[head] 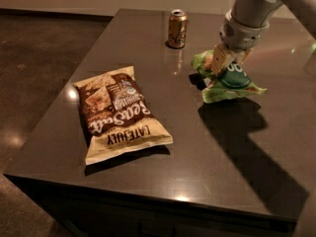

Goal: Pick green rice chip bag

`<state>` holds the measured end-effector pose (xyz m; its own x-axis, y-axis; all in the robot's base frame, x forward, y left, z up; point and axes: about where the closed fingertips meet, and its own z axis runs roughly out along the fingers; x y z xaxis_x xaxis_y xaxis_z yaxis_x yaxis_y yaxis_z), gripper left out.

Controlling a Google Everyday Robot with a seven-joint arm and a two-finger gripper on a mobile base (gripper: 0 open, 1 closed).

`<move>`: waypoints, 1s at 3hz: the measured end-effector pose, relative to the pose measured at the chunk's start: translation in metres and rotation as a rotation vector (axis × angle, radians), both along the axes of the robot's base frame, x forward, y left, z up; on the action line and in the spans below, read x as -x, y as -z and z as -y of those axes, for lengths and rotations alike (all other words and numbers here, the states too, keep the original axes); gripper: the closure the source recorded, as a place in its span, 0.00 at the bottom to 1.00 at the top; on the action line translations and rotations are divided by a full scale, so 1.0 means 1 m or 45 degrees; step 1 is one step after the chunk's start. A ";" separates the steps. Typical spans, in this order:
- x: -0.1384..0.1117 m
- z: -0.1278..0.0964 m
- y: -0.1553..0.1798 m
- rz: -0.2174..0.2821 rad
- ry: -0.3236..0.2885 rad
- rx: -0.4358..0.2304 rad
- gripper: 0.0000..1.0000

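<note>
The green rice chip bag (232,83) is a small crinkly light-green bag with a dark green round logo, at the right side of the dark table (207,157). My gripper (227,64) comes down from the upper right and is shut on the bag's upper part, with a pale finger (218,59) pressed against its left side. The bag is tilted and crumpled, and its left end is raised off the tabletop with a shadow under it. The gripper covers the top of the logo.
A larger brown-and-cream chip bag (121,113) lies flat at the left of the table. A brown soda can (177,29) stands upright at the back, left of the gripper. The table's front edge (148,201) runs along the bottom.
</note>
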<state>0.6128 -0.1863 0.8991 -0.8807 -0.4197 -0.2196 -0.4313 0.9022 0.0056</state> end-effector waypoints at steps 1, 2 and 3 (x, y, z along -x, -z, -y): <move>0.002 -0.033 -0.037 0.087 -0.182 0.005 1.00; 0.004 -0.054 -0.061 0.144 -0.287 0.015 1.00; 0.009 -0.082 -0.100 0.230 -0.409 0.043 1.00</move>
<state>0.6041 -0.1046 0.9990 -0.6510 -0.6783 -0.3408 -0.6840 0.7188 -0.1243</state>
